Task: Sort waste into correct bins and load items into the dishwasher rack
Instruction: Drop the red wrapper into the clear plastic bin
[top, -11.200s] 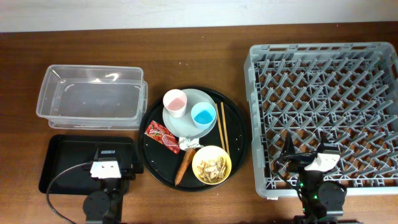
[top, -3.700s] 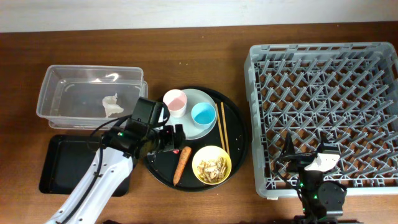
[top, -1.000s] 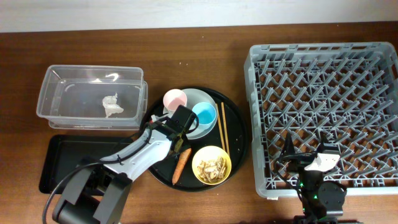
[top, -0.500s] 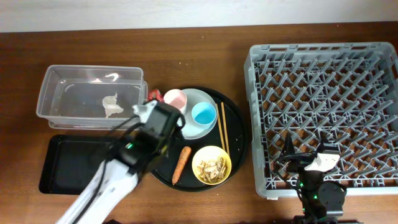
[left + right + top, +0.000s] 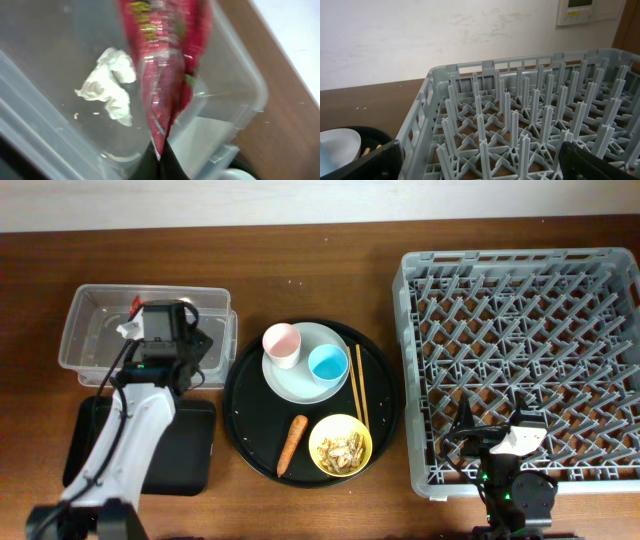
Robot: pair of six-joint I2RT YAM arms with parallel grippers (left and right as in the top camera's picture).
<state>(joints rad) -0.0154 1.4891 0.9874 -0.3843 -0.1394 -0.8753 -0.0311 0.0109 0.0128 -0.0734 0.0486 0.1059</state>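
Left gripper [image 5: 161, 156] pinches the red snack wrapper [image 5: 160, 75] over the clear tub [image 5: 240, 80]. Right gripper [image 5: 480, 167] sits at the dishwasher rack's [image 5: 470, 67] near edge, fingers wide apart.

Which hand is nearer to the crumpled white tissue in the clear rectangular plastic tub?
Left. The left hand is over the tub, pinching a red snack wrapper above the tissue. The right hand sits open at the near edge of the large grey plastic rack, far across the table.

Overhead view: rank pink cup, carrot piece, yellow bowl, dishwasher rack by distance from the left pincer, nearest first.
From the left pincer:
1. pink cup, on plate
2. carrot piece, round tray front
3. yellow bowl, beside it
4. dishwasher rack, far right
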